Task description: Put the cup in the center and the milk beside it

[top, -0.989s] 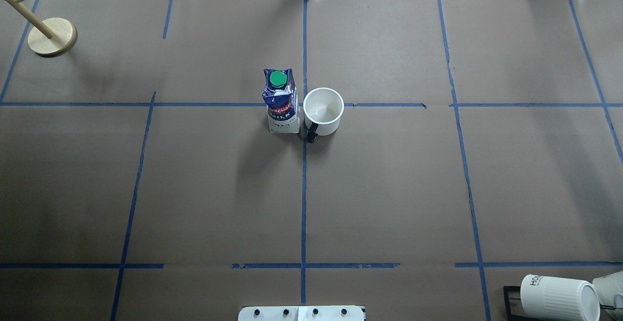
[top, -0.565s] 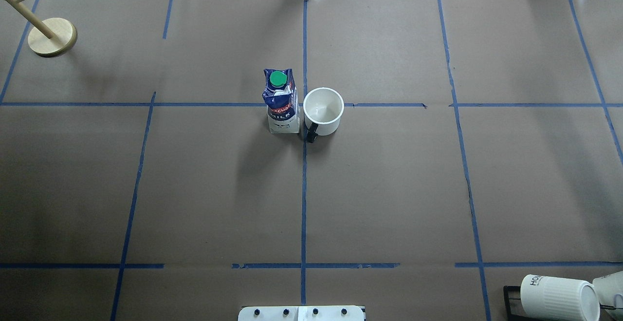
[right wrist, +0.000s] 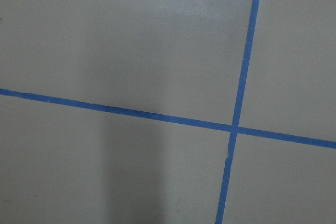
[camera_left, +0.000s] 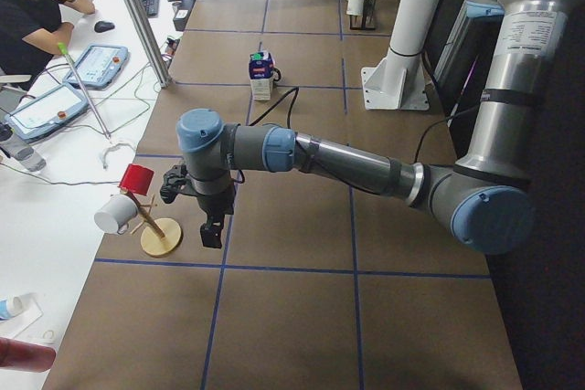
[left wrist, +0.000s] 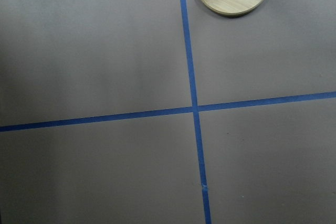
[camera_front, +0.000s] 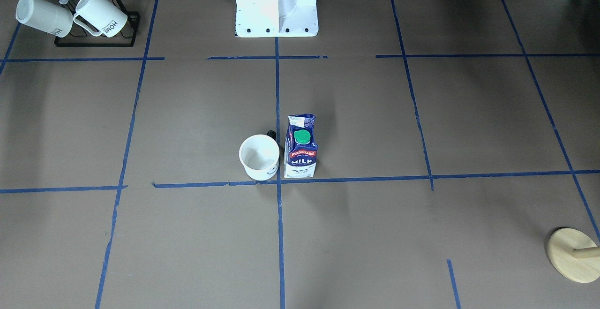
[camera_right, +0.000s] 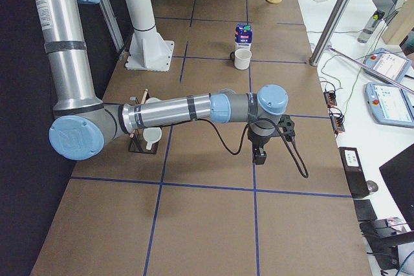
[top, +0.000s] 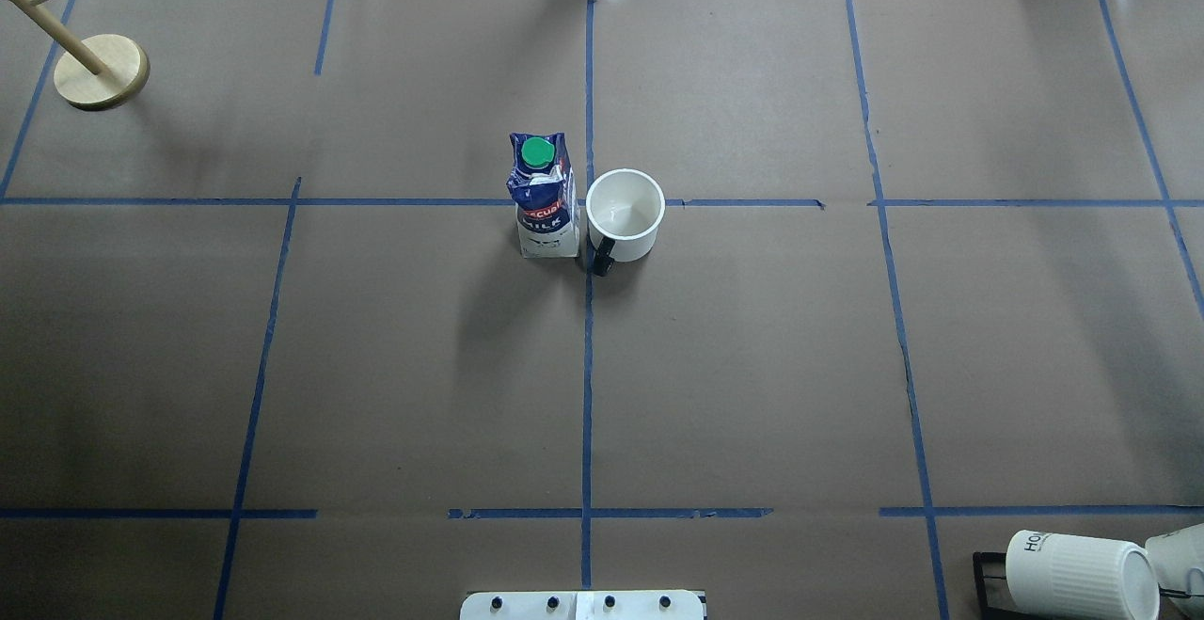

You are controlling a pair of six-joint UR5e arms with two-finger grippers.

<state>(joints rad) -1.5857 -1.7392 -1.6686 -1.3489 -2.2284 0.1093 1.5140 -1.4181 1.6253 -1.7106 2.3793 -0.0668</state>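
The cup [top: 625, 215] and milk [top: 544, 201] stand upright, just beside each other, far from every tabletop [top: 752, 366] edge, so the arms should avoid nudging them. Whether the left gripper [camera_left: 211, 237] or right gripper [camera_right: 260, 156] is wide or narrow, I cannot tell.

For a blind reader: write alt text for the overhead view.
A milk carton and a white cup stand upright side by side at the centre of the blue tape grid, carton on the left. A wooden stand sits top left, a ribbed mug bottom right.

Brown table [top: 752, 366] gridded with blue tape [top: 587, 366] stands beside a white desk [camera_left: 46, 253].
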